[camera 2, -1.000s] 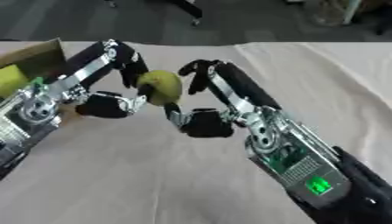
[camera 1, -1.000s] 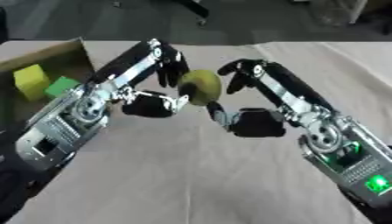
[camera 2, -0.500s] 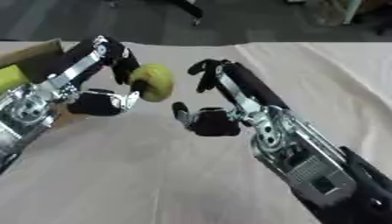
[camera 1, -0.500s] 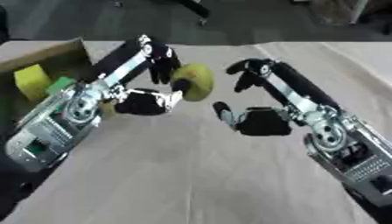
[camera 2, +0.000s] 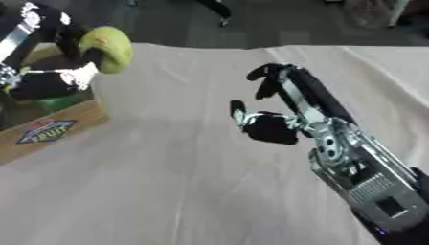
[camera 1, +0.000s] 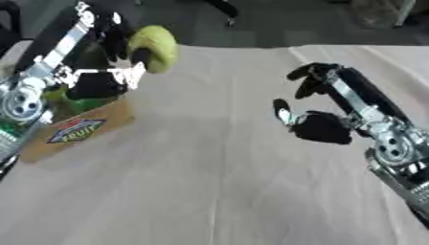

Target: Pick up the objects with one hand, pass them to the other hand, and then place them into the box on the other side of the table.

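Observation:
A yellow-green round fruit (camera 1: 157, 47) hangs in the air at the upper left, with my left hand (camera 1: 99, 81) curled round it. It sits just right of the cardboard box (camera 1: 80, 129), near the box's right wall. Something green (camera 1: 63, 98) lies inside the box, mostly hidden by my left hand. My right hand (camera 1: 322, 125) hovers over the middle right of the table, fingers curled at the tips, thumb apart, holding nothing.
The box carries a blue label (camera 2: 46, 131) on its front wall. A beige cloth (camera 1: 218, 191) covers the table. Dark floor and chair legs (camera 1: 222, 7) lie beyond the far edge.
My left hand has carried the fruit away from my right hand, leftward to the box's edge. The right hand drew back a little. The view has shifted.

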`<state>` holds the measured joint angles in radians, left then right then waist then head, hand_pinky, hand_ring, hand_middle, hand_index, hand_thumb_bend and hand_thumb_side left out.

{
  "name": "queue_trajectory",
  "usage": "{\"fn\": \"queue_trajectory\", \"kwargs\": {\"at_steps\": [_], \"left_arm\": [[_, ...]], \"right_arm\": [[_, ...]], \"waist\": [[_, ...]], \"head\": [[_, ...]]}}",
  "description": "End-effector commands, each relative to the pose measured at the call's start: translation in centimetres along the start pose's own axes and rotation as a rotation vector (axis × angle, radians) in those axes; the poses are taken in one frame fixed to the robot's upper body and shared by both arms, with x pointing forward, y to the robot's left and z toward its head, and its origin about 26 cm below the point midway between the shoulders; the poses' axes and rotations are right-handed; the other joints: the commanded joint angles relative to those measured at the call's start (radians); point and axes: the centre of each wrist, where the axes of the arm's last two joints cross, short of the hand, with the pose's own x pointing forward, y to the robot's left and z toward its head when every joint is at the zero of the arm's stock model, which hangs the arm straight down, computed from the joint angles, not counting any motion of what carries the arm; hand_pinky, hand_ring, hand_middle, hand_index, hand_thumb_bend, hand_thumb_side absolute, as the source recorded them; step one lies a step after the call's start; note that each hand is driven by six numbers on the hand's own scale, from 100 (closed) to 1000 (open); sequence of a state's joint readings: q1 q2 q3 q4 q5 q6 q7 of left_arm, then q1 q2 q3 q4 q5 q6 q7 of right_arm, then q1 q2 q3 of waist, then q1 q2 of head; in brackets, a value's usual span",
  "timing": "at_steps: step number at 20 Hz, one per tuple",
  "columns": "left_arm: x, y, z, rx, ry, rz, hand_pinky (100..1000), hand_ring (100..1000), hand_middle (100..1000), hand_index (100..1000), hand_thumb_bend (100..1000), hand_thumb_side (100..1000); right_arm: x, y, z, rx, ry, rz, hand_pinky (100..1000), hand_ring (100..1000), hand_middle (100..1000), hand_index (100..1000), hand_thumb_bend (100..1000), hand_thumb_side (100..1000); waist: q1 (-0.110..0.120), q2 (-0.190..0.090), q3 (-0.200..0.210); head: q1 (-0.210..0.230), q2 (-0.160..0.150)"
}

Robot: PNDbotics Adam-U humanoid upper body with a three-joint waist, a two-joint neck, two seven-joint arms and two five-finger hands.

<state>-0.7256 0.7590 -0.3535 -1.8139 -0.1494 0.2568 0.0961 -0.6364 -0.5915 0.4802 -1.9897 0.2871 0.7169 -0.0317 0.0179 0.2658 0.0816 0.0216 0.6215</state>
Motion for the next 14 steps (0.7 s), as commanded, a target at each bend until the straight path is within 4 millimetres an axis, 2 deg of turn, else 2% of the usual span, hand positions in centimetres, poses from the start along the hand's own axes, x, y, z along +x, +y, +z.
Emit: {"fn": "queue_trajectory", "kwargs": {"at_steps": [1,3,6,7,8,12,13,14], "left_arm": [[-0.4,3.5,0.5,0.118,0.029,-0.068,446,445,352,384,100,100],[-1.4,4.7,1.0,0.172,0.076,-0.103,447,446,353,384,100,100],[-2.9,6.0,1.7,0.228,0.151,-0.155,449,447,354,385,100,100],[-3.2,6.3,1.9,0.238,0.165,-0.167,449,447,354,385,100,100],[-3.8,6.5,2.1,0.249,0.194,-0.185,451,448,355,385,100,100],[-6.1,7.1,2.7,0.266,0.3,-0.239,454,451,357,387,114,100],[-6.7,7.1,2.8,0.266,0.329,-0.251,455,452,358,387,166,100],[-7.3,7.1,3.0,0.263,0.358,-0.264,455,452,358,388,132,100]], "right_arm": [[-0.7,-1.6,0.1,-0.101,0.01,0.007,817,696,521,762,160,351],[-1.5,-2.1,0.3,-0.167,0.035,0.0,818,692,512,755,100,382],[-2.6,-2.7,0.6,-0.253,0.069,-0.008,818,690,507,751,100,402],[-2.8,-2.8,0.6,-0.271,0.076,-0.012,818,690,507,751,100,402],[-3.2,-3.1,0.7,-0.297,0.089,-0.014,818,686,501,747,100,457],[-4.4,-4.0,1.1,-0.416,0.137,0.005,820,686,501,747,100,508],[-4.7,-4.4,1.2,-0.455,0.158,0.012,820,685,501,746,100,499],[-5.0,-4.9,1.3,-0.497,0.184,0.02,818,680,495,742,100,479]], "waist": [[0.003,-0.026,0.002],[0.003,-0.027,0.003],[0.004,-0.027,0.004],[0.004,-0.027,0.004],[0.003,-0.027,0.004],[0.001,-0.027,0.002],[0.0,-0.027,0.0],[-0.001,-0.027,-0.002]], "head": [[0.028,-0.002],[0.05,-0.004],[0.072,-0.008],[0.076,-0.009],[0.082,-0.01],[0.101,-0.016],[0.106,-0.017],[0.112,-0.018]]}}
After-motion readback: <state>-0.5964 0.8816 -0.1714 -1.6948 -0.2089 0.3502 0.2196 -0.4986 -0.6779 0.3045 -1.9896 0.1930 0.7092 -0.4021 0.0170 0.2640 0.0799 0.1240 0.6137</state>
